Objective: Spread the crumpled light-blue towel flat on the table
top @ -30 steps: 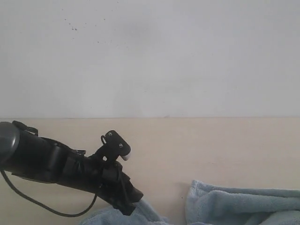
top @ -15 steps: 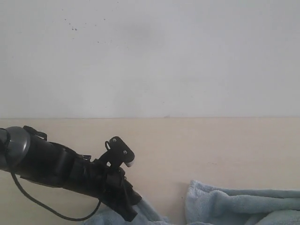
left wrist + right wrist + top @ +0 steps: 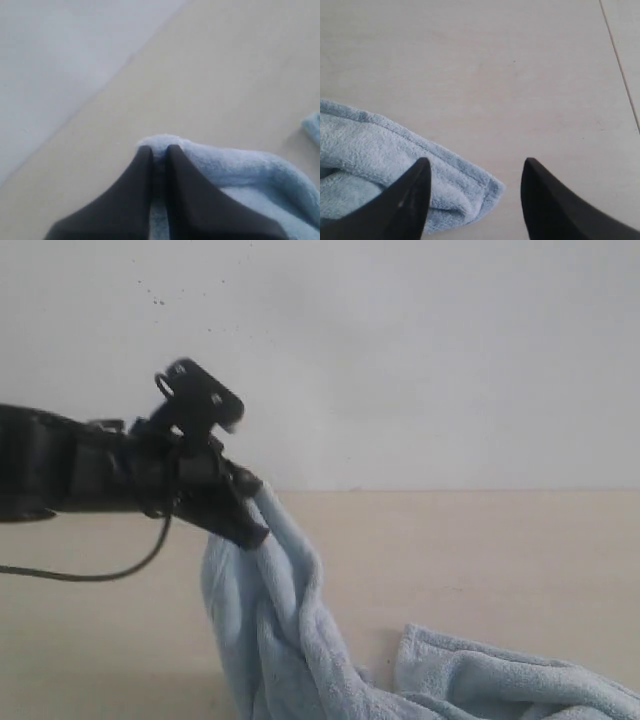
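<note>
The light-blue towel (image 3: 290,640) hangs in a long fold from my left gripper (image 3: 255,515), which is shut on its top edge well above the table (image 3: 480,550). In the left wrist view the black fingers (image 3: 135,185) pinch a tuft of towel (image 3: 240,170) between them. The rest of the towel lies crumpled on the table at the lower right of the exterior view. My right gripper (image 3: 475,170) is open and hovers over a hemmed corner of the towel (image 3: 380,170), with that corner lying between its fingers. The right arm does not show in the exterior view.
A white wall (image 3: 400,360) rises behind the beige table. A seam line (image 3: 620,65) crosses the table surface at the edge of the right wrist view.
My left gripper has shut on the towel and risen from the table's near edge, pulling a fold of towel up with it. The towel pile has been dragged upward on its left side.
</note>
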Tool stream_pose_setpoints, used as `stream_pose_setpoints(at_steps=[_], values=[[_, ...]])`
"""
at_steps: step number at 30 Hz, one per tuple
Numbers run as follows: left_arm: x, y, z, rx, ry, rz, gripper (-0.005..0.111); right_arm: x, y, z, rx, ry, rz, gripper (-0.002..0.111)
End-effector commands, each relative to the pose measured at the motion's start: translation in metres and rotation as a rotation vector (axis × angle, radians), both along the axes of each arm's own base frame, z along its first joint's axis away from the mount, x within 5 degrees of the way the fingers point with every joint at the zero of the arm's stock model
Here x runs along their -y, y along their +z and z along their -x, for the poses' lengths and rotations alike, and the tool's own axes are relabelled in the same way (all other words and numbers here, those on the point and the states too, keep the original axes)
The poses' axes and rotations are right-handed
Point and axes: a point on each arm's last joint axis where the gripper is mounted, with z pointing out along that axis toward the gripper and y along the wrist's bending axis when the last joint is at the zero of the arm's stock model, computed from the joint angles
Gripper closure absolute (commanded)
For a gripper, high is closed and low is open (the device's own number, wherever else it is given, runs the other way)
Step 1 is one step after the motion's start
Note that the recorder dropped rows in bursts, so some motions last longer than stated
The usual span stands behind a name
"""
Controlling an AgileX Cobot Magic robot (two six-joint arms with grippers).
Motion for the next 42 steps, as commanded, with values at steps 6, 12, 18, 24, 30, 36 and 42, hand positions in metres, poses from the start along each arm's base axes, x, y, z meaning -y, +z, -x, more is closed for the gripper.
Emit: stream_pose_setpoints(at_steps=[6,12,18,24,30,36,42], values=[[-0.067,0.114,0.11,0.303,0.088,0.223,0.102,-0.059,-0.004,0.007,-0.041,0.43,-0.062,0.065],[-0.096,0.148,0.163,0.467,0.087,0.32,0.102,-0.087,-0.029,0.027,-0.135,0.669,-0.237,0.065],[-0.112,0.17,0.199,0.593,0.044,0.379,0.102,-0.092,-0.037,0.03,-0.113,0.703,-0.291,0.065],[-0.11,0.175,0.211,0.635,-0.042,0.385,0.102,-0.098,-0.033,0.03,-0.075,0.751,-0.338,0.065],[-0.107,0.173,0.207,0.619,-0.054,0.379,0.102,-0.111,-0.034,0.029,-0.073,0.853,-0.451,0.065],[-0.094,0.162,0.189,0.549,-0.081,0.358,0.102,-0.129,-0.036,0.023,-0.063,0.999,-0.637,0.065],[-0.073,0.137,0.156,0.426,-0.102,0.296,0.102,-0.16,-0.045,0.013,-0.132,1.118,-0.669,0.065]])
